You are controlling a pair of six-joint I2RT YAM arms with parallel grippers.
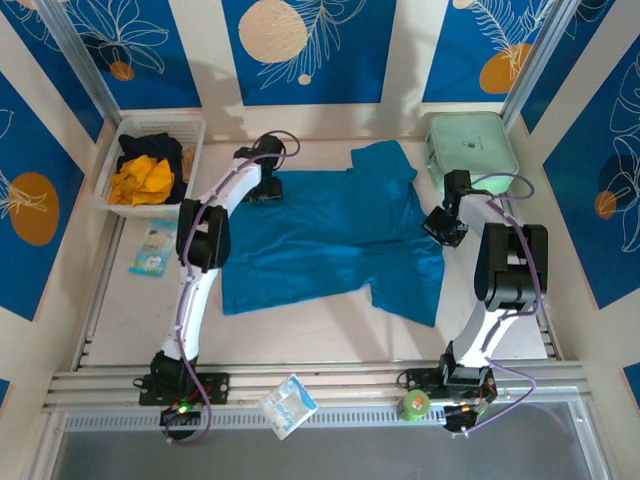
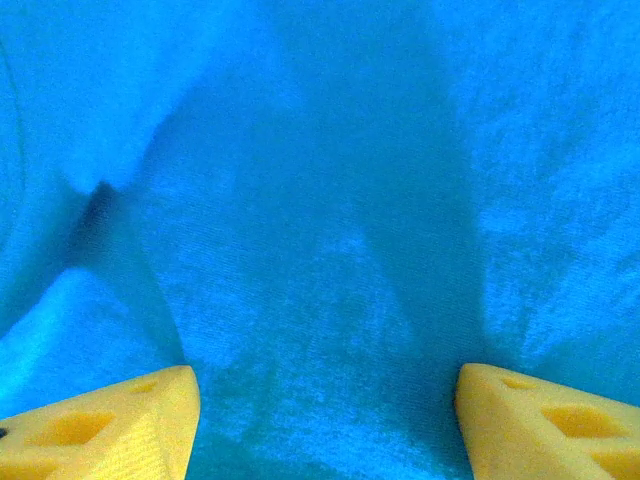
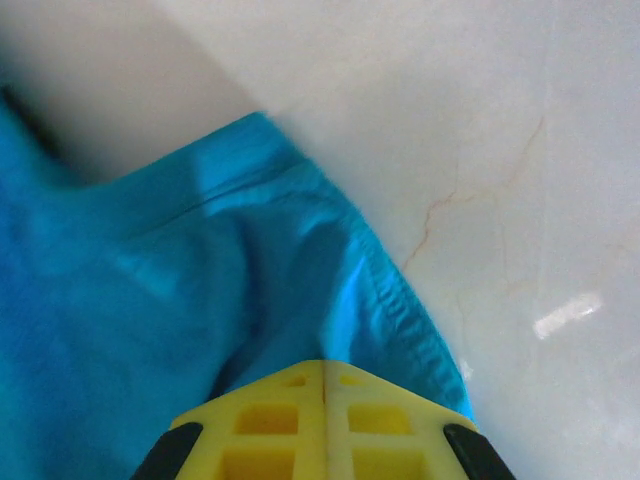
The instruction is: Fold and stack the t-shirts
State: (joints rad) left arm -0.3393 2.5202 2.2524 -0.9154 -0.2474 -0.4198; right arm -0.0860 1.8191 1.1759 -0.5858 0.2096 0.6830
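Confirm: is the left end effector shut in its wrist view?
No, the left end effector has its yellow fingers far apart over the teal-blue t-shirt.

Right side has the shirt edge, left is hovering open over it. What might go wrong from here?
1. The right gripper is shut on just the hem of the teal shirt, so a pull may slip it free.
2. The left gripper is open over flat cloth. Closing may catch nothing, or bunch the nearby wrinkle into the fold.
3. The shirt's far sleeve lies close to the mint-green case, and a sweep there might snag on it.
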